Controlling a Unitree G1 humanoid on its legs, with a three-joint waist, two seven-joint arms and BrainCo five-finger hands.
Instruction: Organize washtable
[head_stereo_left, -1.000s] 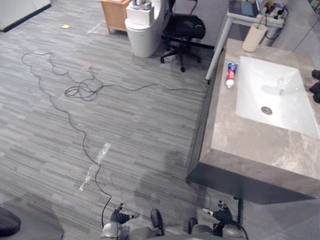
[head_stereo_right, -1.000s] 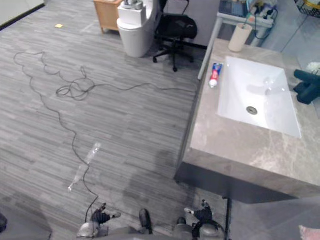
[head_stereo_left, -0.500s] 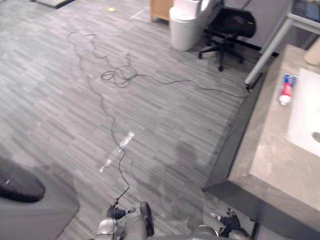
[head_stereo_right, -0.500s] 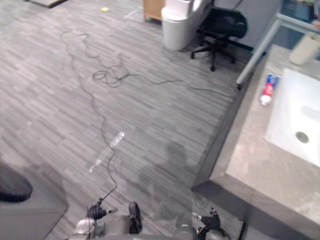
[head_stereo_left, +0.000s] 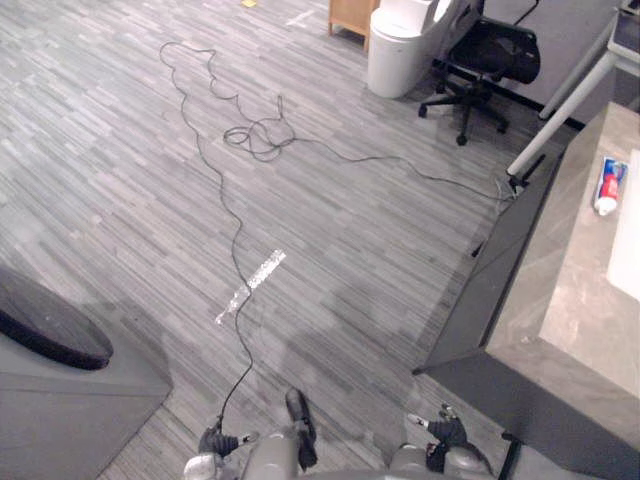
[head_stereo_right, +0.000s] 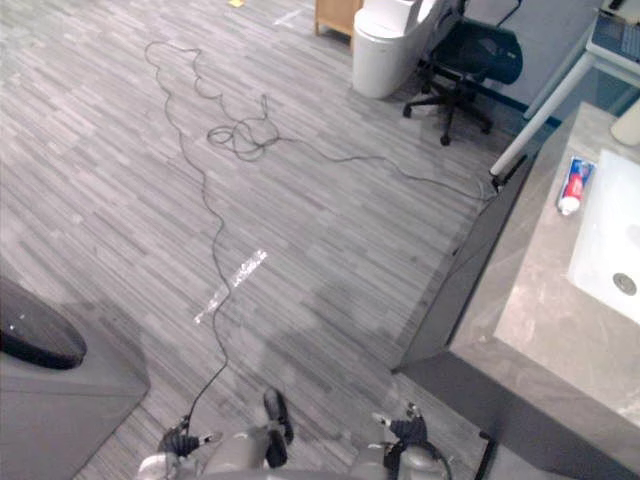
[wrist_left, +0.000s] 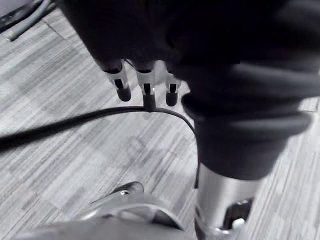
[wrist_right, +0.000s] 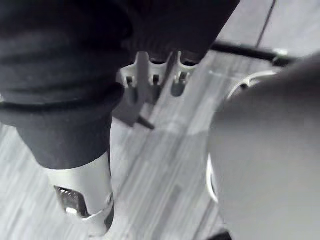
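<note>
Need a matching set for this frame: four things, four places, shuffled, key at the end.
Things:
1. toothpaste tube
2. office chair
3. shiny strip
4. dark disc

Places:
A. on the grey platform, at the robot's left
B. flat on the floor, out in the open
C. on the washtable counter, beside the basin
D. next to the white bin, at the far end

Pairs: 1-C, 2-D, 3-B, 4-A
</note>
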